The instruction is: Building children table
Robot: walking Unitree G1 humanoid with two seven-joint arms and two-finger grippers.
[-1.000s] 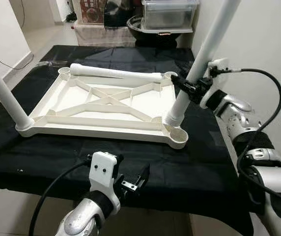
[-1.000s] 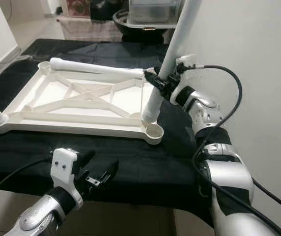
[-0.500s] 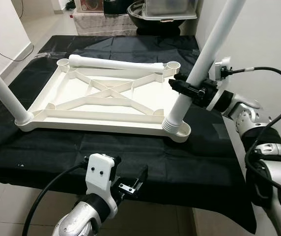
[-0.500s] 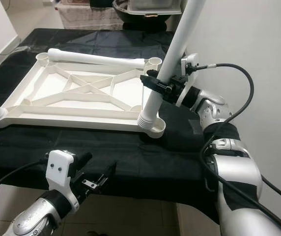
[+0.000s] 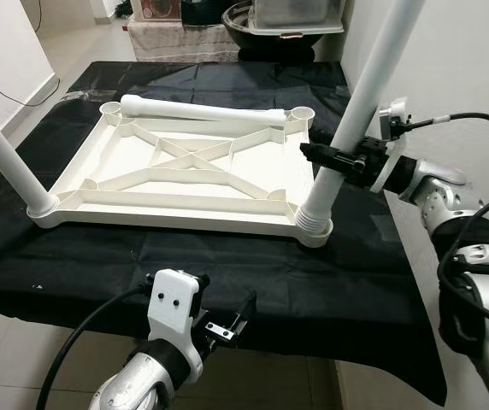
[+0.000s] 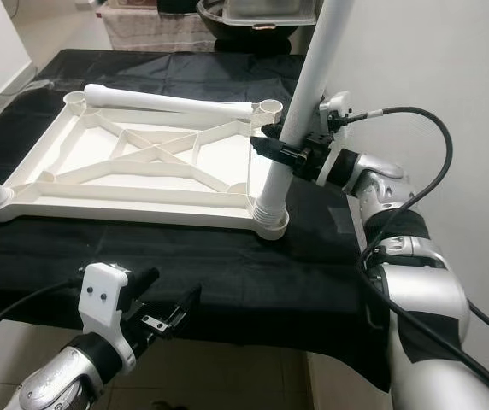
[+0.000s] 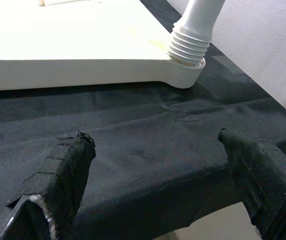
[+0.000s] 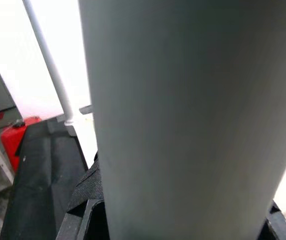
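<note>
A white plastic tabletop (image 5: 185, 179) is seen lying upside down on a black cloth (image 5: 227, 273) that covers a low surface. Its ribbed underside faces up, with a round socket at each corner. A white table leg (image 5: 351, 111) is held by the right gripper (image 5: 337, 159), whose black fingers are pinched around the tube a little above its lower end. The leg's threaded end (image 7: 189, 46) is seated in the near right corner socket (image 5: 313, 232), and the leg leans slightly to the right as it rises. From the right wrist, the leg is seen as a pale tube directly before the camera.

A second leg (image 5: 5, 158) is stood in the near left corner socket, tilted to the left. A third leg (image 5: 202, 111) is laid flat along the far edge of the tabletop, between the far left socket (image 5: 110, 108) and the far right socket (image 5: 302, 113), both of which are shown unfilled.

The left gripper (image 5: 227, 320) is held low at the near edge of the cloth, apart from the tabletop, with its fingers (image 7: 65, 170) spread wide and nothing between them.

Beyond the far end of the cloth, a clear lidded plastic box (image 5: 296, 13) is set on a dark round basin (image 5: 249, 34); what the box holds cannot be told.
</note>
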